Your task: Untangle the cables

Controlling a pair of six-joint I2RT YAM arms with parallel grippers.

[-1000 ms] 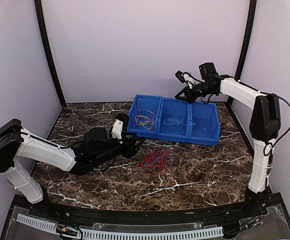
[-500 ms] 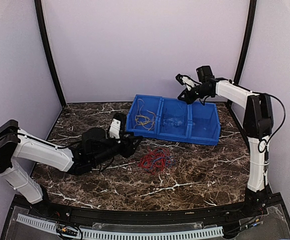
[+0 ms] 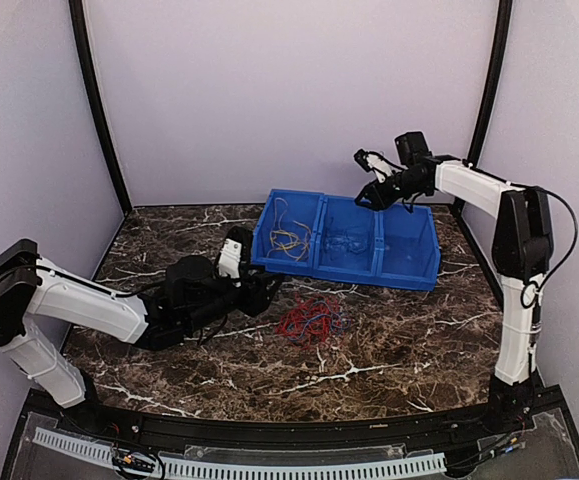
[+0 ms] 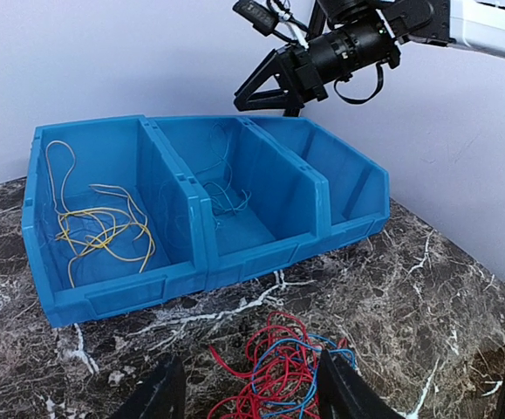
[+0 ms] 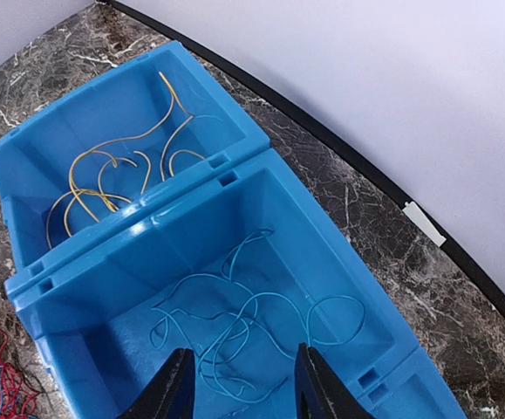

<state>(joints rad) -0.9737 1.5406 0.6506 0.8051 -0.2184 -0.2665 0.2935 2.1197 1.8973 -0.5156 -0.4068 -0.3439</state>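
Observation:
A tangle of red and blue cables [image 3: 311,320] lies on the marble table in front of the blue bin [image 3: 369,272]. My left gripper [image 3: 269,288] is raised just left of the tangle, open. In the left wrist view the tangled cables [image 4: 278,375] lie between and ahead of its fingers [image 4: 169,388]. My right gripper [image 3: 367,193] hovers above the bin's middle compartment, open and empty. Loose blue wires [image 5: 252,323] lie on that compartment's floor beneath it. Yellow wires [image 5: 112,166] rest in the left compartment.
The three-compartment bin [image 4: 121,297] stands at the back of the table, and its right compartment [image 3: 409,250] holds nothing visible. The back wall rises close behind the bin. The right arm [image 4: 348,48] reaches over the bin's rear edge.
My right gripper has gone from shut to open above the middle compartment and shifted slightly. The left gripper edged a little toward the tangle.

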